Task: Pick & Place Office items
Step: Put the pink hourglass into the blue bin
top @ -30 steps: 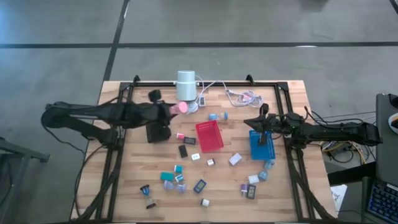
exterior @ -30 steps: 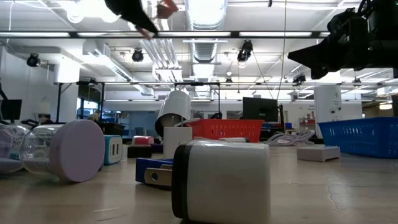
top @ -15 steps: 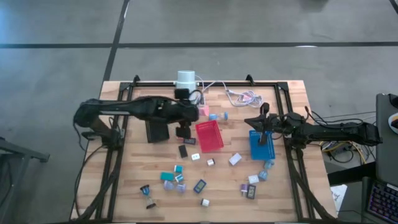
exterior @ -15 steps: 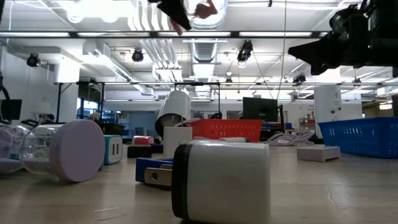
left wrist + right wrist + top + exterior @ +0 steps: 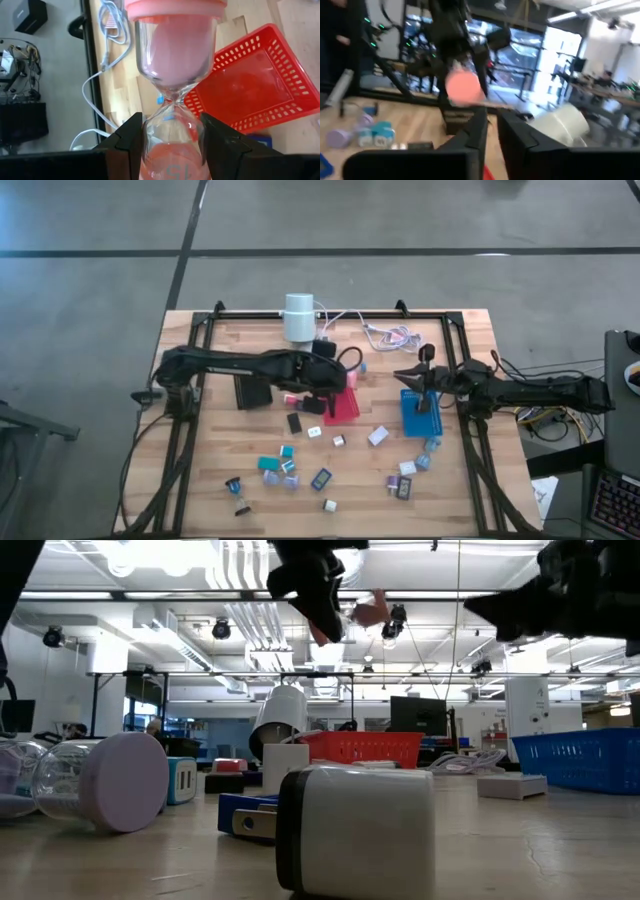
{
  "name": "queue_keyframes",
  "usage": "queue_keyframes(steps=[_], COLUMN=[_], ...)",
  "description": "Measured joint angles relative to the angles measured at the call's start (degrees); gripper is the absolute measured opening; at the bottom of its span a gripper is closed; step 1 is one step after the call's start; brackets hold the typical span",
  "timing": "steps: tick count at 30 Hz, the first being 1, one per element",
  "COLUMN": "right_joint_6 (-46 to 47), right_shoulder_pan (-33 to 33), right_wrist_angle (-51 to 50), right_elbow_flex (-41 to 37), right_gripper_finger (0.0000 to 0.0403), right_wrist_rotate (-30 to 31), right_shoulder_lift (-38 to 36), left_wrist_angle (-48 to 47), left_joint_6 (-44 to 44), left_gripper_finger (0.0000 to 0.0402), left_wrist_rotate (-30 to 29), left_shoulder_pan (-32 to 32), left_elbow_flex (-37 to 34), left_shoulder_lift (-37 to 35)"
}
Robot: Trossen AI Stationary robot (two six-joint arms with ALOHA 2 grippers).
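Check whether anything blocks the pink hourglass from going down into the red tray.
Nothing visible does. The left gripper holds the pink hourglass above the table, and the red tray lies open beside it with nothing seen inside.

Pink hourglass [image 5: 172,85] held sideways above red tray, approx. 20 small items [image 5: 322,478] scattered on table

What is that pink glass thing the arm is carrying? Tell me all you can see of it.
It looks like a small sand timer: the hourglass has two clear bulbs joined at a narrow neck, pink sand inside and a pink cap on the far end. The left gripper clamps its nearer bulb between two dark fingers, holding it in the air beside the red tray. Nothing else touches it.
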Motion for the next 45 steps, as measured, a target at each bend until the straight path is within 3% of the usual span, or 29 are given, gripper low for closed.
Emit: queue_keyframes(steps=[6,13,20,30,45], right_joint_6=[-4.47,-11.41,-15.18,-19.79,-18.10], right_shoulder_pan=[4.94,11.12,13.17,13.12,13.05], right_wrist_angle=[-6.68,-9.05,-9.00,-10.18,-12.04], right_elbow_flex=[6.01,13.46,21.31,29.60,31.32], right_gripper_finger=[0.0134,0.0233,0.0299,0.0327,0.0325], right_wrist_rotate=[-0.76,8.44,9.88,10.28,12.80], right_shoulder_lift=[4.68,14.95,25.84,37.25,39.40], left_wrist_angle=[-0.62,-5.68,-7.47,-7.66,-7.65], left_joint_6=[-1.34,-6.82,-8.89,-8.48,-9.05], left_gripper_finger=[0.0152,0.0152,0.0152,0.0152,0.0152], left_wrist_rotate=[-0.14,-0.41,2.02,2.19,2.19], left_shoulder_pan=[-0.56,-1.02,-1.96,-2.43,-2.47], left_elbow_flex=[1.74,2.33,2.42,2.42,2.39], left_shoulder_lift=[1.27,0.64,0.64,0.64,0.64])
